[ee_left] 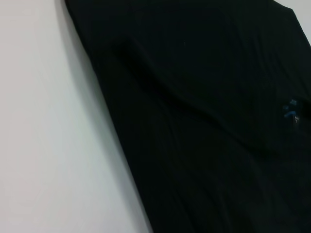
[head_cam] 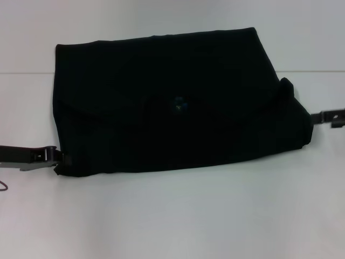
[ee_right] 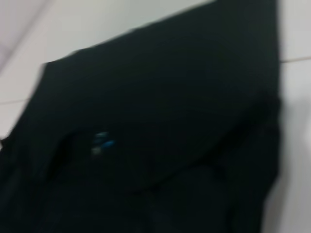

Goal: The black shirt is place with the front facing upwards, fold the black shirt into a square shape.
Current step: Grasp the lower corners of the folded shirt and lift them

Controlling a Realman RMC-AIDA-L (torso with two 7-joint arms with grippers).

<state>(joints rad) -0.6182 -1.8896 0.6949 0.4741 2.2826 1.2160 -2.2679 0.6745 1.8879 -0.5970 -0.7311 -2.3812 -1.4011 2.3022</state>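
The black shirt (head_cam: 172, 102) lies folded into a wide rectangle on the white table, and its small blue neck label (head_cam: 179, 104) shows near the middle. The "FREE!" letters are hidden. My left gripper (head_cam: 58, 158) is at the shirt's near left corner, shut on the cloth. My right gripper (head_cam: 314, 117) is at the shirt's right edge, open, its tips partly hidden by the fabric. The shirt fills the left wrist view (ee_left: 204, 126) and the right wrist view (ee_right: 160, 145); the label shows in both, in the left wrist view (ee_left: 290, 110) and in the right wrist view (ee_right: 102, 141).
The white table (head_cam: 172, 216) runs bare in front of the shirt and on both sides. A seam line (head_cam: 27, 73) crosses the table behind the shirt. A thin cable loop (head_cam: 4, 186) lies by the left arm.
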